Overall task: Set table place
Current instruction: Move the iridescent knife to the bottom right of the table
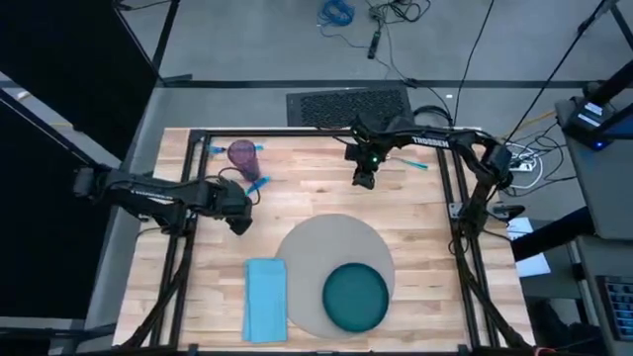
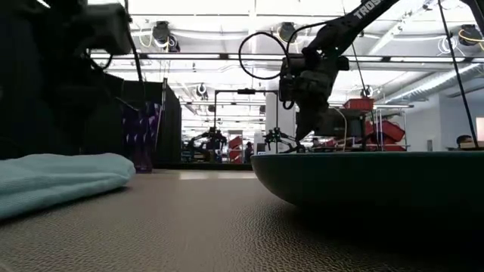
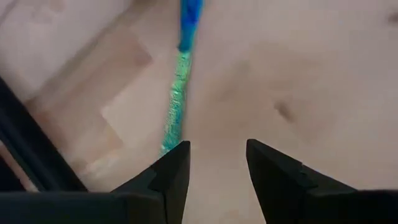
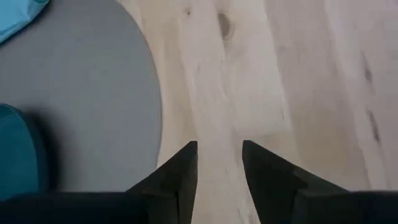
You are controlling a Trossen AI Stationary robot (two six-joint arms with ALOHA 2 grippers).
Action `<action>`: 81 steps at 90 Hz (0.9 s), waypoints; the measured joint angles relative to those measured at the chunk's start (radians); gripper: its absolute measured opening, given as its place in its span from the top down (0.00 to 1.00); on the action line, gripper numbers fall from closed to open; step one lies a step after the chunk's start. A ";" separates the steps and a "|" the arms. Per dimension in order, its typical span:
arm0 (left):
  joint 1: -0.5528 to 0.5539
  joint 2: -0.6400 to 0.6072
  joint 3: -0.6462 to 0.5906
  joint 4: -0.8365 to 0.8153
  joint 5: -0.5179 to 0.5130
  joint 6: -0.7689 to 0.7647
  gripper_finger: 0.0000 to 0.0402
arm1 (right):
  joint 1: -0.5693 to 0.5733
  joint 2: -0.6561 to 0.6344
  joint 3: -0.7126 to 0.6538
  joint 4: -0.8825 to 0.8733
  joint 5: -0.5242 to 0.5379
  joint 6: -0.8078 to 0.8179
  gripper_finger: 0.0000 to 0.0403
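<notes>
Pale planks of the table carry the grey placemat near the front, the teal plate on its right part and the blue napkin touching its left edge. The left wrist view shows a blue-green utensil just beyond the left gripper, fingers narrowly parted. Farther back, the right gripper is likewise parted and empty. A purple cup stands far left.

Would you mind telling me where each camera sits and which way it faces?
High: overhead, straight down on table, both arms.
Low: tabletop height, level across placemat; right arm above.
Left wrist: past open left gripper at a blue-green utensil.
Right wrist: past open right gripper at wood.
Shared: right wrist and high show plate.
</notes>
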 joint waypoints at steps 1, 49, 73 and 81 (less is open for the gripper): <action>0.007 0.000 -0.002 0.008 0.000 0.008 0.64 | 0.001 0.000 0.000 0.000 0.000 0.001 0.72; 0.309 0.000 -0.054 0.136 0.105 0.271 0.64 | 0.052 0.000 0.000 -0.014 0.000 0.017 0.72; 0.330 0.080 -0.054 0.161 0.126 0.290 0.64 | 0.052 0.000 0.000 -0.015 0.001 0.010 0.72; 0.330 0.128 -0.054 0.190 0.128 0.296 0.64 | 0.052 0.000 0.000 -0.015 0.001 0.010 0.72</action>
